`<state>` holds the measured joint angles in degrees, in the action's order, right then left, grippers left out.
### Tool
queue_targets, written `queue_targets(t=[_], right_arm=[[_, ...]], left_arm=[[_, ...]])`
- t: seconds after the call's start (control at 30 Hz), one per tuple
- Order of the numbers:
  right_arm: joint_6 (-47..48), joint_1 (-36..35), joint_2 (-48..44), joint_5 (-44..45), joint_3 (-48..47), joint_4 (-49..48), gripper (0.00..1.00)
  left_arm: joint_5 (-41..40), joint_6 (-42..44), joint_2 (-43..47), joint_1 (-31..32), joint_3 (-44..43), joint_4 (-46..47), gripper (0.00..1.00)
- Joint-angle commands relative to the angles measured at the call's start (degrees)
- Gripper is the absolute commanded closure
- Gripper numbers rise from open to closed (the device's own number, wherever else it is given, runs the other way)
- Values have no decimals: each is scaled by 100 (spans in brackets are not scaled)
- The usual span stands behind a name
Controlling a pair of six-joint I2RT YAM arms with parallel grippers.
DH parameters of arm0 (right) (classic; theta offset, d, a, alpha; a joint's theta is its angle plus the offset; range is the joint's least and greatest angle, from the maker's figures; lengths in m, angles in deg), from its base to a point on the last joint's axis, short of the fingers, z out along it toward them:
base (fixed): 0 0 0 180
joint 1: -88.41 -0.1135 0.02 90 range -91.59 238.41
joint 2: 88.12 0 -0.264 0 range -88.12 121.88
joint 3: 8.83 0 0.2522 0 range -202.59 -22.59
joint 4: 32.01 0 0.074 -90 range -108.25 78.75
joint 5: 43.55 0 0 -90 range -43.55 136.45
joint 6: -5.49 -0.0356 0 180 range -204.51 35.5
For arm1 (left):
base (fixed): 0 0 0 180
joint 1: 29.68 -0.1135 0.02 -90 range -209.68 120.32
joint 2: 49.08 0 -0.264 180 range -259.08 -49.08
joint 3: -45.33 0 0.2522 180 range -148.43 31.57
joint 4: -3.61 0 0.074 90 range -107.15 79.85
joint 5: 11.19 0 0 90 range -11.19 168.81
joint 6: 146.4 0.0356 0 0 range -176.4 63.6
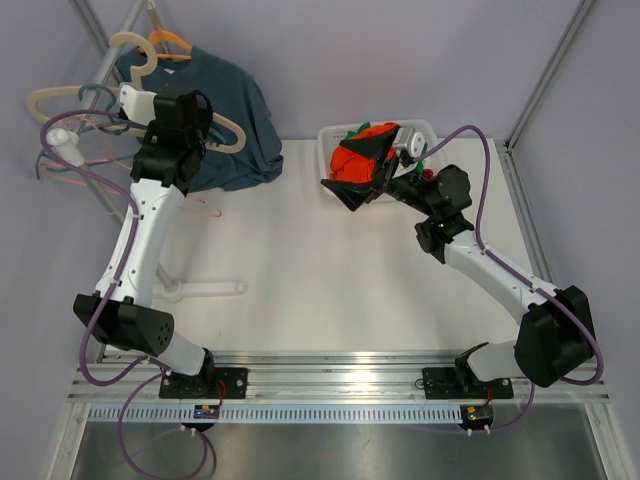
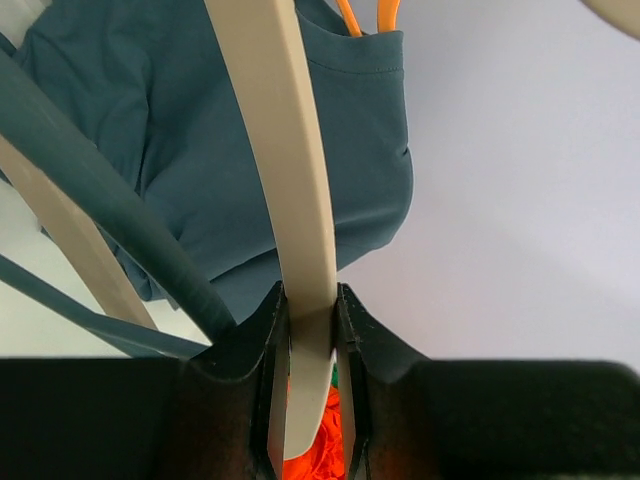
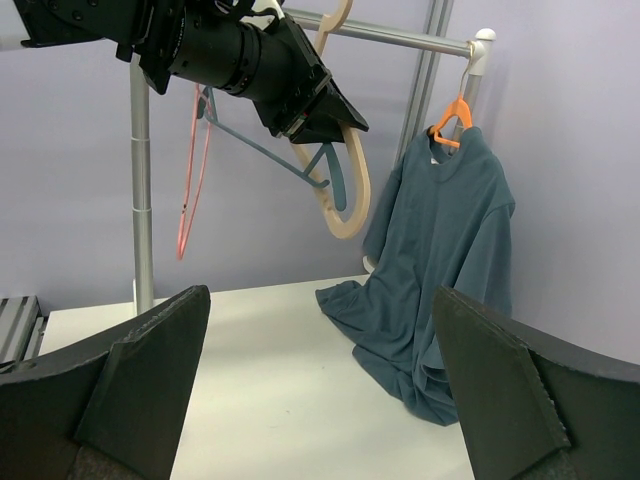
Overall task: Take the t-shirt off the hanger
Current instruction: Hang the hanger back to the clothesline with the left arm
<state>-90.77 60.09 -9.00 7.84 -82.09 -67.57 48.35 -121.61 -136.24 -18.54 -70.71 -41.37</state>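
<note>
The left end effector is clenched on a bare beige hanger, not on the orange hanger carrying the blue t-shirt. The shirt hangs from the rail, its hem pooled on the table. The right end effector hovers released. The task looks barely begun; next, 1 arm likely must reach the shirt fabric. Cloth hides the orange hanger's shoulders.

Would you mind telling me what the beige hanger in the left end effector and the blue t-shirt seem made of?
Beige hanger: probably smooth matte plastic, possibly painted wood; even colour, no grain. T-shirt: soft knit fabric, likely cotton; it drapes, creases, shows a stitched neckline.
</note>
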Motion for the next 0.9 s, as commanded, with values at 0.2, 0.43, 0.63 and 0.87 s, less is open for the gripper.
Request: queue_targets(t=[0.2,0.43,0.63,0.87], right_arm=[[64,45,-124,-68,-114,-69,1],[90,45,-177,-68,-79,-51,0],[90,45,-177,-85,-79,-51,1],[108,45,-203,-76,-61,-51,0]], left_arm=[[602,-624,-65,-305,24,-68,100],[576,-774,14,-410,164,-24,100],[576,-853,128,-446,235,28,100],[646,-1117,234,-533,288,-42,100]])
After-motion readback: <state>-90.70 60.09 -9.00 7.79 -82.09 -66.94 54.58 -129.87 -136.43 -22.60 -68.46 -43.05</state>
